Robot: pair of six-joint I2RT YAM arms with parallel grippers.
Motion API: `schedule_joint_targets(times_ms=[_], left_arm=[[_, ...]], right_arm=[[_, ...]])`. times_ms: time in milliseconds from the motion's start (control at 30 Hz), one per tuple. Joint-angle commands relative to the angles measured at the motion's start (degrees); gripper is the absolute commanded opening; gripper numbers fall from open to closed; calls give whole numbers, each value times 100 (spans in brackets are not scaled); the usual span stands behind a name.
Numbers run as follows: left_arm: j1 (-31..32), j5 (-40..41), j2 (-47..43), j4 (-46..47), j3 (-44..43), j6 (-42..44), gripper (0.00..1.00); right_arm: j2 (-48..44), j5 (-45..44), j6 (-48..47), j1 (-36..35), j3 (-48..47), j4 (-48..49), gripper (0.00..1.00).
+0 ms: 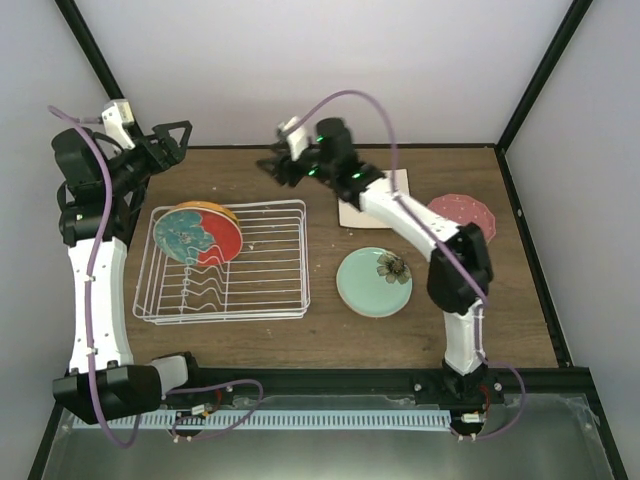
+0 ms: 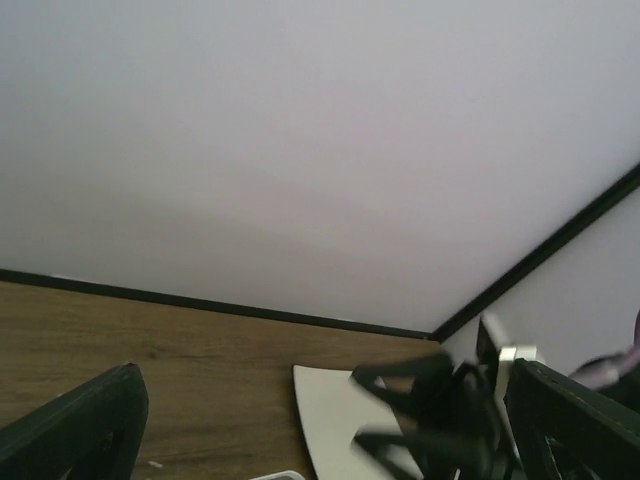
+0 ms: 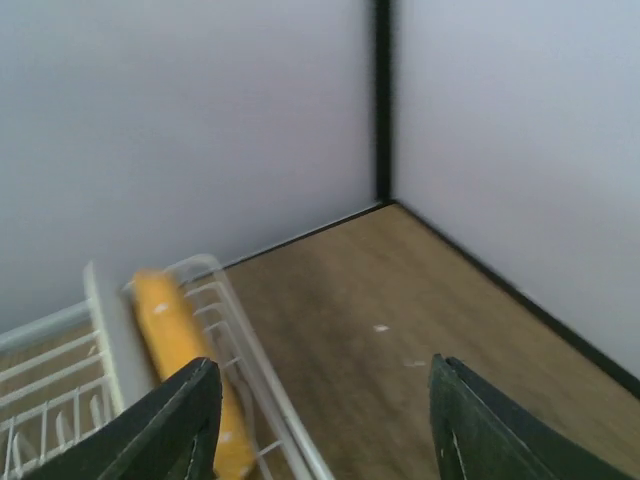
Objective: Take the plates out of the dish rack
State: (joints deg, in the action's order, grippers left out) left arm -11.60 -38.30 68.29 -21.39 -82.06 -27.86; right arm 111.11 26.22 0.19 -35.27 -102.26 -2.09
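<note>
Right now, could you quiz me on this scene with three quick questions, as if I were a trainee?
1. True or false: the mint green plate stands in the dish rack.
2. Which plate lies farthest right on the table? A) orange B) pink plate C) red-and-teal
3. Fill in: the left hand and the right hand are both ____, holding nothing.
Key: 1 false, it lies flat on the table beside the rack; 2 B; 3 open.
</note>
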Motion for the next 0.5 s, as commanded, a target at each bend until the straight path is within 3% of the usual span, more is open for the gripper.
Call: schedule_joint_targets(times_ms=[0, 467], left_arm=[[-165, 665, -96, -409, 37, 244, 100], [-462, 848, -136, -726, 495, 455, 100]], right_arm=[[467, 174, -1081, -669, -555, -8, 60], [1375, 401, -1414, -1418, -1177, -193, 58]])
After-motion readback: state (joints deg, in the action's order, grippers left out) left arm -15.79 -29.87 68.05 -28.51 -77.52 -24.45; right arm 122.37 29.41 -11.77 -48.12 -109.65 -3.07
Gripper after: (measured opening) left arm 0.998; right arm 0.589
